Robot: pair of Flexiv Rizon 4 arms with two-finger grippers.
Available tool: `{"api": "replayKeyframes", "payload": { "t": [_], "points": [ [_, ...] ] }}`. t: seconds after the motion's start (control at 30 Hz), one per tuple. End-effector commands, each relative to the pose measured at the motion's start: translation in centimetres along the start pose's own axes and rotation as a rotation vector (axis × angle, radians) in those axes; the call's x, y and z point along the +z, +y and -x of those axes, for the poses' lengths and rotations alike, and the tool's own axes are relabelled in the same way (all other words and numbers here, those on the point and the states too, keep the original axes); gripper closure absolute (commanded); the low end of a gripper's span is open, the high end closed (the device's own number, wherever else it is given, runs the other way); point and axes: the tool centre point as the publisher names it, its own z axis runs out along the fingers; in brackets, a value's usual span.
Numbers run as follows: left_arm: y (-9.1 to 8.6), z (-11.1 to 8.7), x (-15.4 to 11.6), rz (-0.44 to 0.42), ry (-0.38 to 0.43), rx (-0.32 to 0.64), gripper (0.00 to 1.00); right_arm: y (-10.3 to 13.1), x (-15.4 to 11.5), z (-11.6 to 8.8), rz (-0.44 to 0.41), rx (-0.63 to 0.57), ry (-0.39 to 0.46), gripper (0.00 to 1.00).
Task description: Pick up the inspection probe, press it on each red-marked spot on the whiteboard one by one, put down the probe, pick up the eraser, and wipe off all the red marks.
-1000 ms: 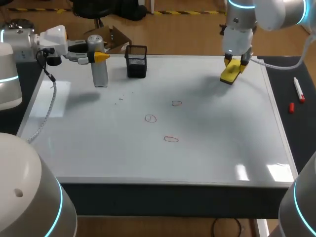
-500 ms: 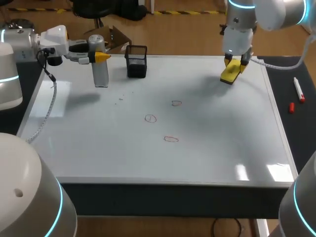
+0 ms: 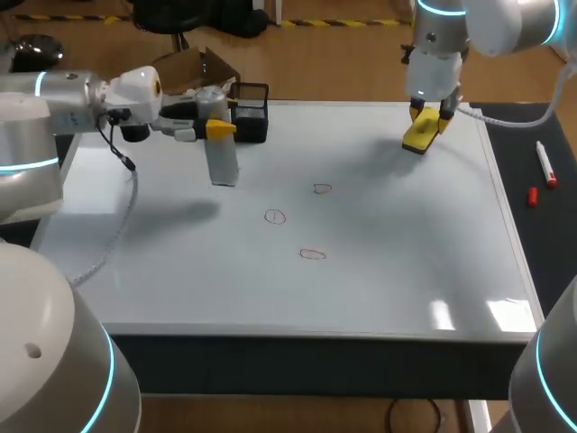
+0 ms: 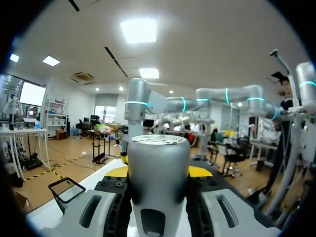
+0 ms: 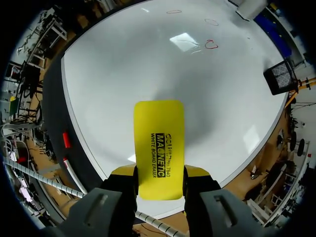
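The left jaws grip the silver inspection probe (image 3: 222, 162) by its upper end, holding it upright over the far left of the whiteboard (image 3: 406, 271). The probe appears lifted clear of the surface and is left of the marks. Just behind the probe, at the board's far edge, stands a black mesh pen holder (image 3: 254, 104). What it holds, if anything, cannot be made out.

Toward the middle, three red marks (image 3: 274, 216) are all unwiped, strung from far to near, none of them under the probe. By this showing the pickup is done, while the pressing, setting down the probe and wiping are all left to do.

At the far right, the right jaws are clamped on the yellow eraser (image 3: 420, 133), low over the board's corner. It is lifted clear of the board, and that pickup looks done early. Right of the board, a marker (image 3: 545, 164) and its red cap (image 3: 532, 196) lie on the dark tabletop (image 3: 559, 234).
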Motion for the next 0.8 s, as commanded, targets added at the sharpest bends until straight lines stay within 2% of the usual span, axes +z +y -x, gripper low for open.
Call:
{"api": "replayKeyframes", "payload": {
  "t": [0.03, 0.33, 0.47, 0.8],
  "points": [
    [0.6, -1.4, 1.6, -0.013, 0.019, -0.011, 1.00, 0.0, -0.1, -0.1, -0.001, -0.002, 0.002, 1.00],
    [2.2, -3.1, 4.4, -0.041, 0.098, -0.026, 1.00, 0.0, -0.1, -0.1, -0.001, -0.002, 0.002, 1.00],
    [3.4, -3.4, 5.6, -0.046, 0.131, -0.033, 1.00, 0.0, -0.1, -0.1, -0.001, -0.002, 0.002, 1.00],
    [5.0, -3.4, 7.4, -0.057, 0.184, -0.043, 1.00, 0.0, -0.1, -0.1, -0.001, -0.002, 0.002, 1.00]
  ]
}}
